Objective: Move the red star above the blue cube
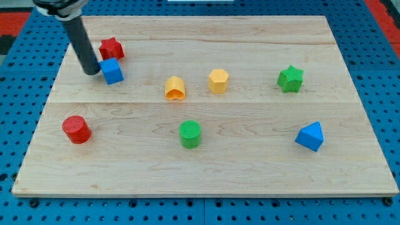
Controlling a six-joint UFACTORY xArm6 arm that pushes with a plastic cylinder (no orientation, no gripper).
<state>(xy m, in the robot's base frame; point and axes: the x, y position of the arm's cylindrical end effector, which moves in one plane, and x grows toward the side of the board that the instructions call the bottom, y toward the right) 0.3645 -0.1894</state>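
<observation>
Camera view showed the wooden board point(206, 156) lying on a blue pegboard point(25, 94), with the dark rod point(81, 40) coming down from the view's top left corner. My tip point(91, 71) rested on the board just to the view's left of the blue cube point(112, 71), close enough that I could not tell whether the two were touching or a sliver apart. The red star point(111, 48) sat up and to the view's right of the tip, near it but clear of it, and directly toward the view's top from the blue cube, the two blocks almost meeting. Counting the blocks, there were eight in all: two red, the star and a red cylinder point(76, 129) near the view's lower left; two blue, the cube and a blue pyramid-like block point(310, 136) at the view's lower right; two green, a green star point(290, 79) at the upper right and a green cylinder point(190, 134) low in the middle; and two yellow near the centre, a yellow arch-shaped block point(175, 88) and a yellow hexagonal block point(218, 81) just to its right. The tool was a plain rod with nothing to open or close; it held nothing, and its lower end simply stood on the wood beside the cube.
</observation>
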